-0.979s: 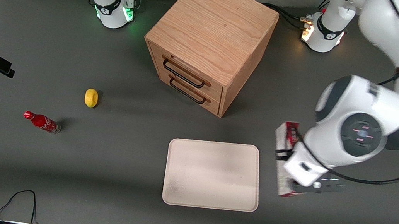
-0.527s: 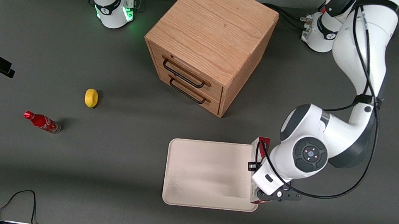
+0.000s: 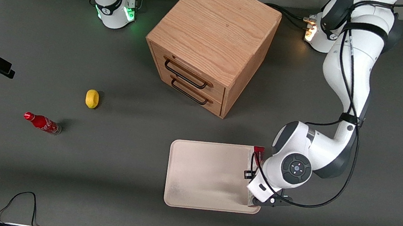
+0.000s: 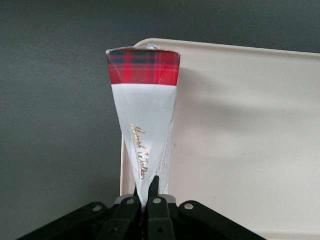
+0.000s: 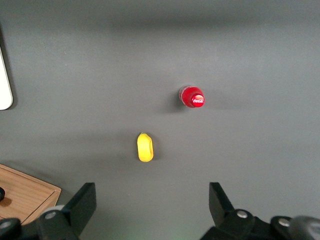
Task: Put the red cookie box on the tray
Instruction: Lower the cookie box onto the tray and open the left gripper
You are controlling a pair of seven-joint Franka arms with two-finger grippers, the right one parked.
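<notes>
Red cookie box [image 4: 144, 112] narrow tartan-topped carton | pinched by gripper [image 4: 146, 196] | over smooth cream tray [image 3: 208, 177] rim

Even overhead light falls on the matte dark table [image 3: 97, 177], throwing soft shadows beside the wooden cabinet [image 3: 211, 39] and across the tray [image 3: 204, 204]. The gripper [image 4: 146, 212], clamped on the red cookie box [image 4: 145, 130], shows slightly soft close up.

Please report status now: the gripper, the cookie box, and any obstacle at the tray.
Gripper shut on red cookie box, at the tray's edge toward the working arm's end. Box held over that rim, not released. Nothing in the way.
</notes>
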